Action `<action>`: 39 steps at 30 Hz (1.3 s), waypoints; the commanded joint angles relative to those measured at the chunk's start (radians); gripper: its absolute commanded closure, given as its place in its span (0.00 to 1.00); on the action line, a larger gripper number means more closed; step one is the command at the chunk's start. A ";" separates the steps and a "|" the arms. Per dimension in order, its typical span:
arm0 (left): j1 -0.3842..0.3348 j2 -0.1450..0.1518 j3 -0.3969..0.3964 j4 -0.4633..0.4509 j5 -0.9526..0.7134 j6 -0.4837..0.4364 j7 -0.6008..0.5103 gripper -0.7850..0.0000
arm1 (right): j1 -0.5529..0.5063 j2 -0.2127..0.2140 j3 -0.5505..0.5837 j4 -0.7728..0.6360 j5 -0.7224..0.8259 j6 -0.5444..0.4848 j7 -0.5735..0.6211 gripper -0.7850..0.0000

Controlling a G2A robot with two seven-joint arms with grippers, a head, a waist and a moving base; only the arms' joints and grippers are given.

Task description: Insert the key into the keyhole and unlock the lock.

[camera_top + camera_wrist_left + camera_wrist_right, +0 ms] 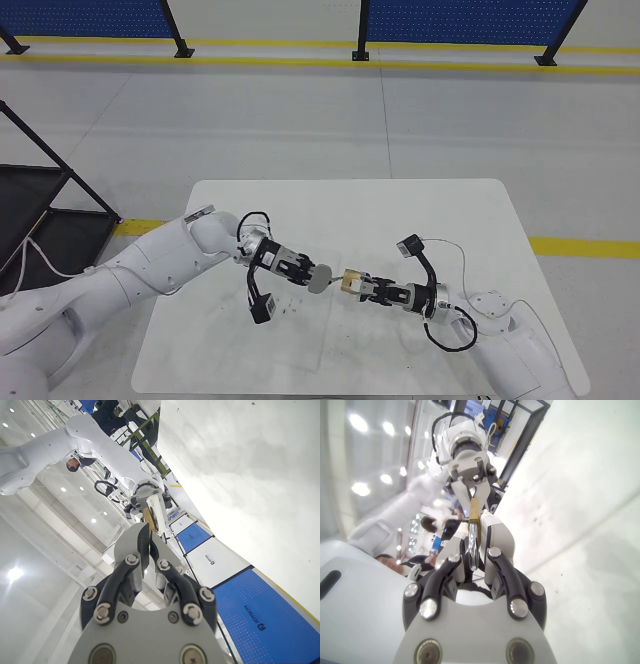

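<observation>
Nearest us, the right arm extends from 5 o'clock. Its right tool (358,287) is closed on the lock (475,510), with fingers clamped either side of the silver shackle. The brass body sticks out past the fingertips toward 9 o'clock. The lock is held over the middle of the white surface (450,220).

Directly facing it is the left tool (328,279), on an arm that extends from 8 o'clock. It is pinched narrow on the key (473,493), a thin dark blade seen edge-on between its black pads (143,542). The key's tip meets the free end of the brass body; we cannot tell whether it is inside the keyhole. The two tools lie nearly in one line, tip to tip, with the lock and key between them.

A yellow line (590,247) crosses the pale floor at 3 o'clock. A black frame (60,195) stands at 9 o'clock. Farthest off, at 12 o'clock, are blue panels (460,20) on black feet.
</observation>
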 commanded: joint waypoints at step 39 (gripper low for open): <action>-0.013 0.056 0.000 -0.102 -0.026 -0.102 0.103 1.00 | 0.075 0.032 0.030 -0.062 -0.084 0.064 0.218 1.00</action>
